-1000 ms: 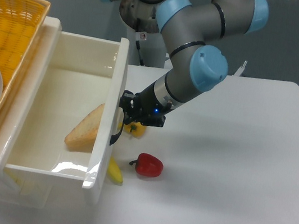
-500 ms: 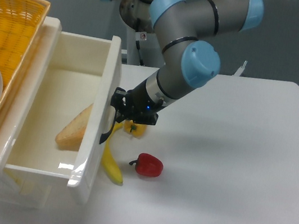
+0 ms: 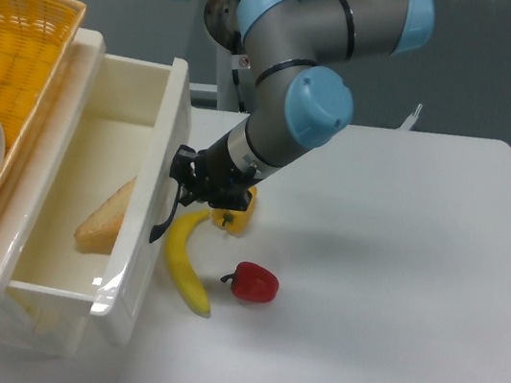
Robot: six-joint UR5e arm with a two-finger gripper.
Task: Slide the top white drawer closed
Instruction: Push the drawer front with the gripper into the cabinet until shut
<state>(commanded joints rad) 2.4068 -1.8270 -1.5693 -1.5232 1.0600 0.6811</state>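
Glossy white plastic top drawer [image 3: 142,203] with curved black handle now sits further left than a second ago, pushed deeper into cabinet; roughly half its tray still sticks out. Closing under way, more travel needed. Pale bread wedge [image 3: 104,216] rides along inside. Yellow banana [image 3: 184,263] on white desk [image 3: 389,271], earlier mostly hidden beneath drawer front, now fully uncovered. Black two-finger gripper [image 3: 186,179] pressed against drawer front at handle; jaws look drawn together, though whether clamped on handle, cannot tell. Red pepper [image 3: 254,283] unmoved.
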